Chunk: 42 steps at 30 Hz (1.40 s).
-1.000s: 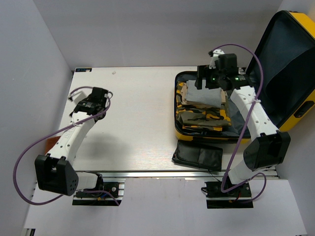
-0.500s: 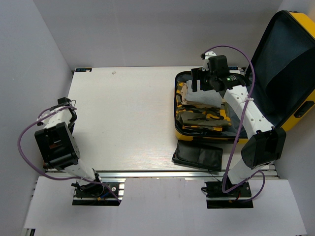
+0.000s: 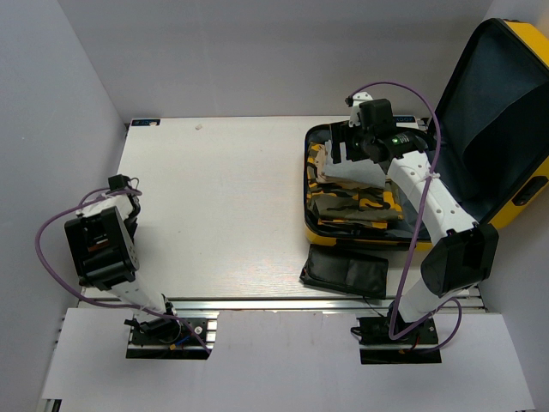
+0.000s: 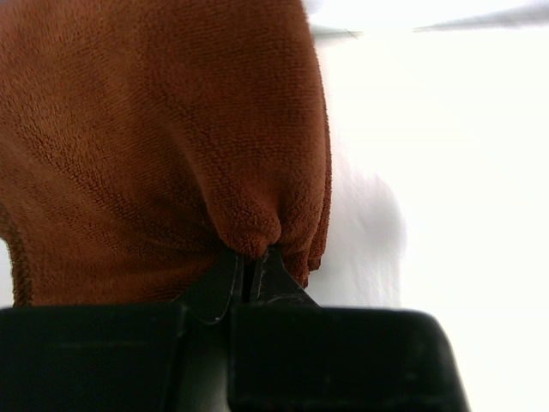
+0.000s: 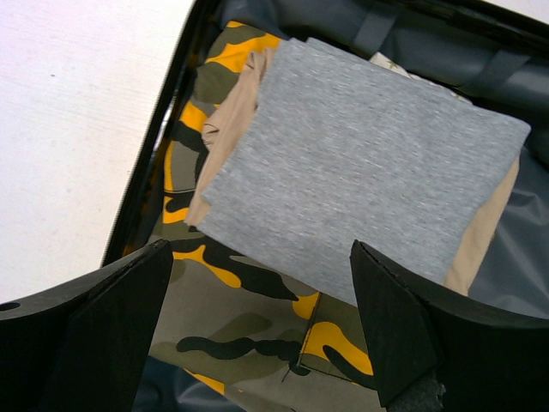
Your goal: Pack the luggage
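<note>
The yellow luggage [image 3: 513,184] lies open at the right of the table, its dark-lined lid [image 3: 497,112] raised. Inside are a folded grey cloth [image 5: 360,163], a beige garment [image 5: 227,137] and a camouflage garment [image 5: 249,343]. My right gripper [image 5: 259,257] hangs open just above the grey cloth, nothing between its fingers; in the top view the right gripper [image 3: 343,142] is over the case's far left corner. My left gripper [image 4: 249,262] is shut on a fold of a rust-brown towel [image 4: 154,129]. The left arm [image 3: 99,245] is folded back at the table's left edge, and the towel is hidden there.
A flat black pouch [image 3: 343,273] lies on the table [image 3: 223,206] just in front of the suitcase. White walls close in the left, back and right sides. The raised lid stands close behind my right arm [image 3: 429,197].
My left arm swung back from the table's far left to its left edge, and its gripper shut on the brown towel. My right gripper drifted slightly left over the suitcase, still open.
</note>
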Each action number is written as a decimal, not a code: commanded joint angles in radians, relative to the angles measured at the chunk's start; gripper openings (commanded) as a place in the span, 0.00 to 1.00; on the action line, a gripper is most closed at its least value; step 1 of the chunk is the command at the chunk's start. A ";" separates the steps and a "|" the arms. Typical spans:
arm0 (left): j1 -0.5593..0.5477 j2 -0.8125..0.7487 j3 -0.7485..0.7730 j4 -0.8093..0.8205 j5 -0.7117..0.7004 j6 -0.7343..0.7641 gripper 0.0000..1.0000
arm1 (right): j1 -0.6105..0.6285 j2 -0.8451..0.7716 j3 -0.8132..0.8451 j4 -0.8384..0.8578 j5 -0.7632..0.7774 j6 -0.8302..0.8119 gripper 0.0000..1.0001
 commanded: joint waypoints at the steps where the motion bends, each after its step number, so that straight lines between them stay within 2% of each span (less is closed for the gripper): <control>1: -0.140 -0.011 -0.127 0.211 0.395 0.026 0.00 | 0.017 -0.059 -0.016 0.061 -0.040 -0.008 0.89; 4: -0.255 -0.026 -0.130 0.253 0.429 0.023 0.00 | 0.038 -0.054 -0.024 0.074 -0.071 -0.005 0.89; 5: -0.338 -0.016 -0.108 0.254 0.441 0.024 0.00 | 0.041 -0.051 -0.027 0.076 -0.077 -0.005 0.89; 7: -0.418 0.009 -0.081 0.260 0.463 0.023 0.00 | 0.062 -0.039 -0.029 0.079 -0.078 -0.004 0.89; 8: -0.496 0.047 -0.045 0.257 0.474 0.023 0.00 | 0.066 -0.034 -0.029 0.079 -0.081 -0.003 0.89; 13: -0.680 0.133 0.061 0.205 0.524 0.052 0.00 | 0.118 0.004 -0.026 0.073 -0.083 -0.003 0.89; 15: -0.751 0.100 0.080 0.181 0.520 0.069 0.12 | 0.130 0.030 -0.021 0.071 -0.081 0.000 0.89; 18: -0.824 0.018 0.110 0.170 0.501 0.119 0.34 | 0.181 0.087 0.012 0.053 0.033 0.006 0.89; 20: -0.837 -0.078 0.135 0.133 0.460 0.157 0.47 | 0.228 0.128 0.055 0.033 0.058 0.004 0.89; 21: -0.849 -0.106 0.149 0.113 0.446 0.164 0.64 | 0.236 0.169 0.103 0.023 0.049 0.006 0.89; 22: -0.849 -0.164 0.166 0.093 0.422 0.170 0.98 | 0.262 0.186 0.121 0.022 0.044 0.012 0.89; 25: -0.829 -0.239 0.169 0.012 0.354 0.189 0.98 | 0.294 0.255 0.190 0.044 0.029 0.059 0.89; 29: -0.788 -0.327 0.109 -0.132 0.173 0.061 0.98 | 0.333 0.363 0.261 0.061 -0.015 0.118 0.89; 32: -0.733 -0.312 0.051 -0.145 0.182 0.031 0.98 | 0.372 0.420 0.280 0.103 -0.069 0.138 0.89; 38: -0.575 -0.229 -0.090 0.059 0.295 0.049 0.98 | 0.428 0.565 0.281 0.202 -0.121 0.177 0.89; 42: -0.562 -0.246 -0.170 0.280 0.491 0.116 0.98 | 0.437 0.639 0.304 0.243 -0.141 0.182 0.88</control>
